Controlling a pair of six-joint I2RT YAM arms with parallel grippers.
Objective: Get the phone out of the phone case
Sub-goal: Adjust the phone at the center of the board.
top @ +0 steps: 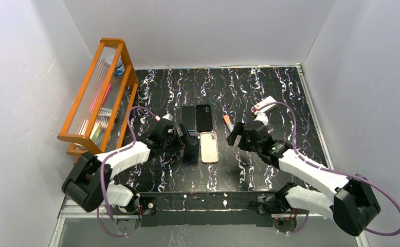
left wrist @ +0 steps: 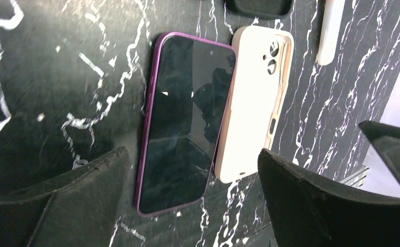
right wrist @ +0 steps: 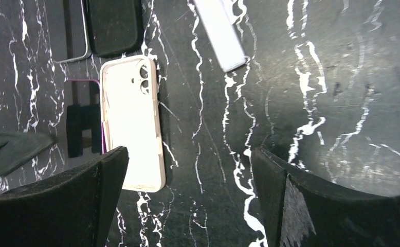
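— Top external view: where is the phone found?
— The phone point(top: 191, 155) is seen lying flat on the table point(top: 270, 82), near the front edge and just beside a cream case point(top: 209, 147). The left gripper point(top: 183, 138) is held over the phone's far end. The right gripper point(top: 237, 136) is held to the right of the cream case, apart from it.
— Left wrist view: is the phone gripped?
— No. It is shown screen up, bare in its purple frame point(left wrist: 145, 128), with the cream case's long edge touching it. The fingers point(left wrist: 69, 206) are spread wide above it and nothing is clamped.
— Right wrist view?
— The jaws are likewise parted wide over bare table, with nothing held. The cream case is seen to one side, and a white stick point(right wrist: 221, 33) lies further off.
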